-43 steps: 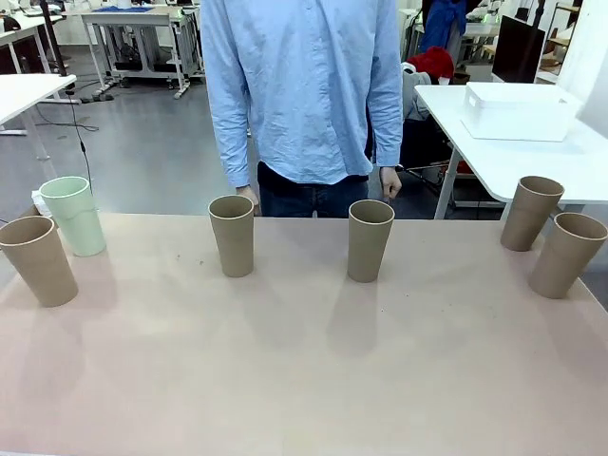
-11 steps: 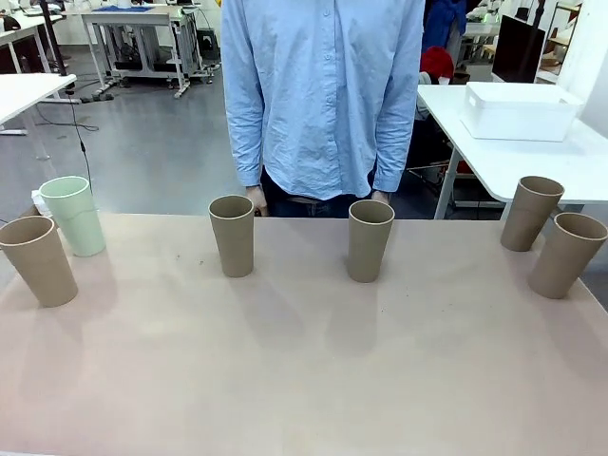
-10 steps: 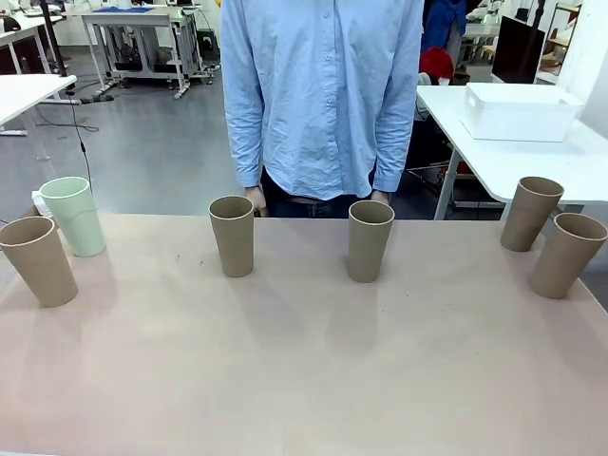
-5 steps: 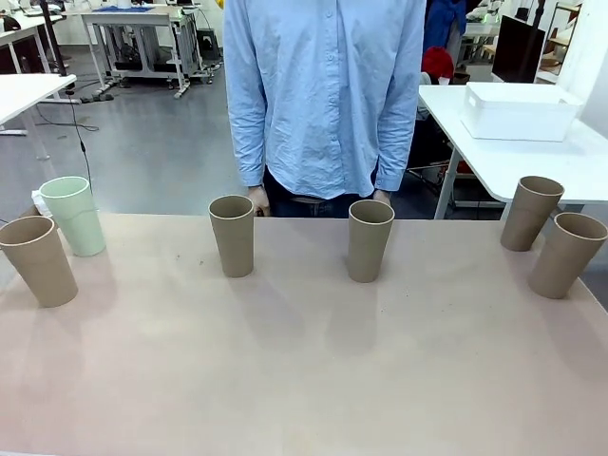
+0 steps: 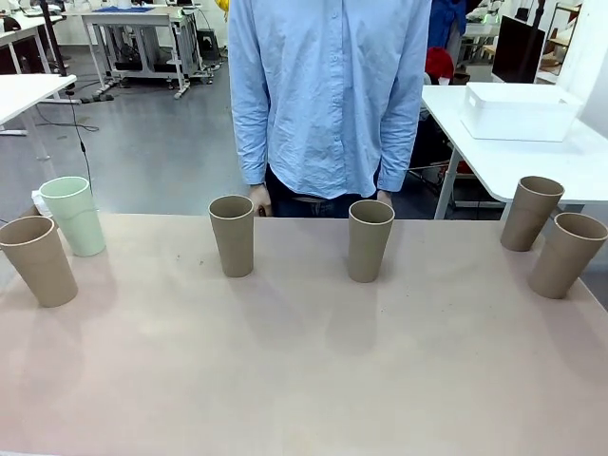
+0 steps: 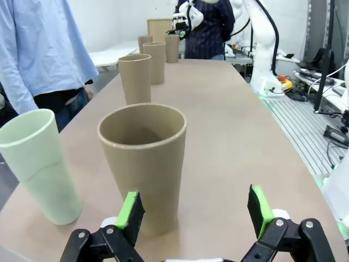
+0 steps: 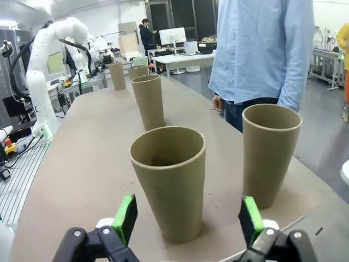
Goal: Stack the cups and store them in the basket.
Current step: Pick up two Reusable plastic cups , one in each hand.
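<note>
Although the person at the far edge was seen to have drifted slightly toward the robot's R over the last few secs, nothing belonging to the task was shifted. All six cups were found upright, separate and in the same spots on the counter as before. The mint cup and the L-end brown cup were set close together, the mid-L cup and mid-R cup well apart near the far edge, and the far R cup and near R cup just beside each other. The left end effector was held wide open and released, w/ the L-end brown cup just ahead of its pads, not gripped. The right end effector was likewise released, the near R cup standing ahead btwn its pads, untouched. The basket was left on a white side counter beyond the R end, well apart from the cups; its inside couldn't be made out. Since only the person's stance was altered, stacking was judged not yet begun, w/ both end effectors lined up for a first grasp.
</note>
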Controlling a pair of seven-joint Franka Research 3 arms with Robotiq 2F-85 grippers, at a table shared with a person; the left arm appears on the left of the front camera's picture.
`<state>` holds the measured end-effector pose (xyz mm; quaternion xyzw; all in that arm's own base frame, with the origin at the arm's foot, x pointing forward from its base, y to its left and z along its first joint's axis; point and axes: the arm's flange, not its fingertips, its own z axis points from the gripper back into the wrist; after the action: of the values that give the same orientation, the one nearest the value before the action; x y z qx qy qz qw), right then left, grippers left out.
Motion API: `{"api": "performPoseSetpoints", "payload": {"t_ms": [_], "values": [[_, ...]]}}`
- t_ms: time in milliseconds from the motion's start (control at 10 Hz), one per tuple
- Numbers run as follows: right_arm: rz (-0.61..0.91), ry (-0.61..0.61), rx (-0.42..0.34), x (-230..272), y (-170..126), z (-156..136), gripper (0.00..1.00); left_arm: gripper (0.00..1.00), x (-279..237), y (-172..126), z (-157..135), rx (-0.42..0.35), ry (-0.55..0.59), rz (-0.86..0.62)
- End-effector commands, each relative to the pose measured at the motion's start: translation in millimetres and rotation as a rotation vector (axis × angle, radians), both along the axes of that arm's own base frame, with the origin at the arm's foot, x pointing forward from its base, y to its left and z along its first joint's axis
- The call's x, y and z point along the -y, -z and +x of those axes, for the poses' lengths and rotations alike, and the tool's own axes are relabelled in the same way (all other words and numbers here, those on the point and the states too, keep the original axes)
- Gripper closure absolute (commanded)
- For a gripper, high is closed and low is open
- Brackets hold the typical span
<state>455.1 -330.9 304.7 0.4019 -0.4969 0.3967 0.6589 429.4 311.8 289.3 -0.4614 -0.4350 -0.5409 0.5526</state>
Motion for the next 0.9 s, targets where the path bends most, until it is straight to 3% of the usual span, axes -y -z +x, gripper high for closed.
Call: {"api": "performPoseSetpoints", "payload": {"t_ms": [0, 400, 800], "values": [[0.005, -0.078, 0.035, 6.4, 17.6, 2.6, 0.0, 0.0, -10.8, 13.0, 7.8, 0.063, -0.013, -0.099], [0.047, -0.16, 0.029, -2.2, 48.9, 14.1, 0.0, 0.0, -4.8, 34.9, 9.6, 0.085, -0.04, -0.183], [0.134, -0.186, 0.005, -20.6, 58.7, 19.4, 0.0, 0.0, 9.6, 42.2, 12.6, 0.05, -0.021, -0.198]]}}
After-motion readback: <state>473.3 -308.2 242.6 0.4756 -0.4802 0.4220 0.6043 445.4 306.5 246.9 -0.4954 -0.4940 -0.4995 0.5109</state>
